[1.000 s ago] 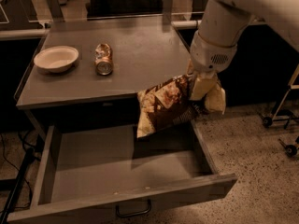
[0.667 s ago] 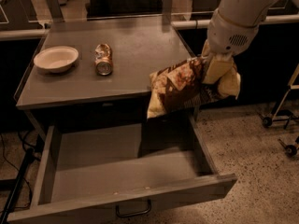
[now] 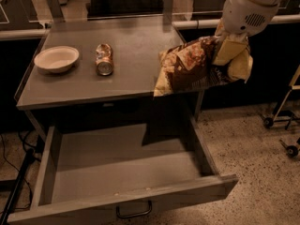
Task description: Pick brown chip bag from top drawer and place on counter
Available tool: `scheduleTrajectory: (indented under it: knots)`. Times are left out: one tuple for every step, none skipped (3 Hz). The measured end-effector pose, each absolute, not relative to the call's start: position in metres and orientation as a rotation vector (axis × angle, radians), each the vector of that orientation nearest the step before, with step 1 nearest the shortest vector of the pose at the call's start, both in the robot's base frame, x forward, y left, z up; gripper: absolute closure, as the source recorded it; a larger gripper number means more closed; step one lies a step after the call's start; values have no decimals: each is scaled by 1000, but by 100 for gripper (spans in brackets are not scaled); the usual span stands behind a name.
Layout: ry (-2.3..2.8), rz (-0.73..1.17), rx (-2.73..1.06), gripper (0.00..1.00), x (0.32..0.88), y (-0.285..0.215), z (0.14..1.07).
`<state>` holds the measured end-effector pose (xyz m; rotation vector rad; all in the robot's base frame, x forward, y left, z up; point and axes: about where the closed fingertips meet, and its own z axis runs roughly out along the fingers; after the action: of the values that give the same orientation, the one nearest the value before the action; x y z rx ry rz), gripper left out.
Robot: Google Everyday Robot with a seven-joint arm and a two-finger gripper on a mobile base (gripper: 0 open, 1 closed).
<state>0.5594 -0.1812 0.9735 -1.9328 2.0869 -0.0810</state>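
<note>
My gripper [image 3: 225, 60] is shut on the right end of the brown chip bag [image 3: 187, 69], a crinkly dark brown and pale yellow bag. It holds the bag in the air at the counter's right front corner, just above counter height. The bag's left part overlaps the counter [image 3: 136, 50] in the view. The top drawer [image 3: 126, 168] is pulled out below, a wide grey tray with nothing in it and a dark handle on its front.
A white bowl [image 3: 56, 59] and a crushed gold can [image 3: 104, 59] sit on the left half of the counter. A rail runs behind the counter at the right. Wheeled stand legs [image 3: 281, 121] stand on the speckled floor at right.
My gripper has risen with the chip bag from just above the drawer's right side up and to the right, to counter height at the right front corner.
</note>
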Motion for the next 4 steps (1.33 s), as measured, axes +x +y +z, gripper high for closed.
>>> scheduleTrajectory:
  knots:
    - [2152,-60,-1848,100,583,-179,966]
    - [2238,-58,-1745,100,619,-177,961]
    - [2284,-60,-1687,100,649,-172,959]
    - [2268,-69,-1656,100,661,-170,960]
